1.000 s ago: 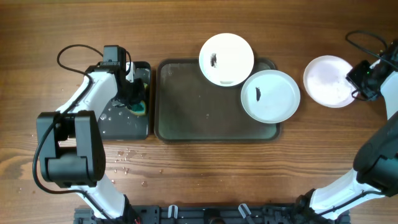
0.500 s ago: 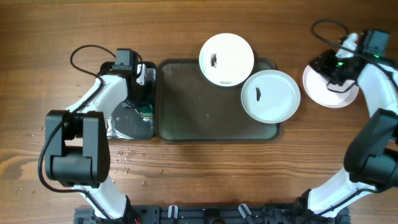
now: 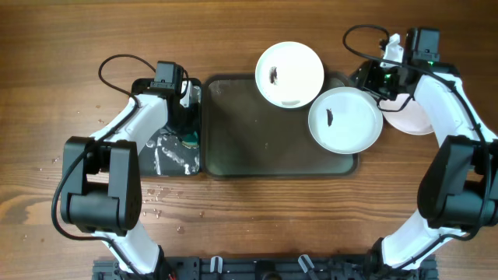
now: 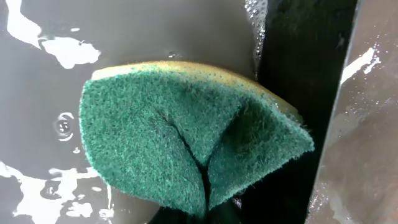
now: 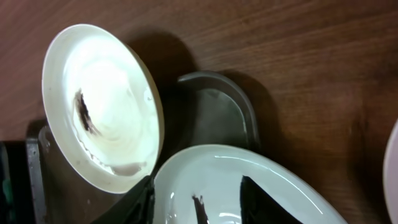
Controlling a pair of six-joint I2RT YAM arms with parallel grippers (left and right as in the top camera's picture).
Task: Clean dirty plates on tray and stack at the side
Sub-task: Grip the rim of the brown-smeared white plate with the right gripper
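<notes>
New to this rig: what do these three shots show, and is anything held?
Two robot arms at a wooden table. One picture looks down from above; the other two come from a camera on each wrist. The left gripper is shut on a folded green sponge over a wet small black tray. The right gripper is open over the right smeared plate; that and the left smeared plate sit on the grey tray. A third plate lies on the table, beside it.

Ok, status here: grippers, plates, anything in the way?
Left gripper shut on sponge. Right gripper open over a smeared plate on the tray. Second smeared plate crowds it; third plate on the table.
</notes>
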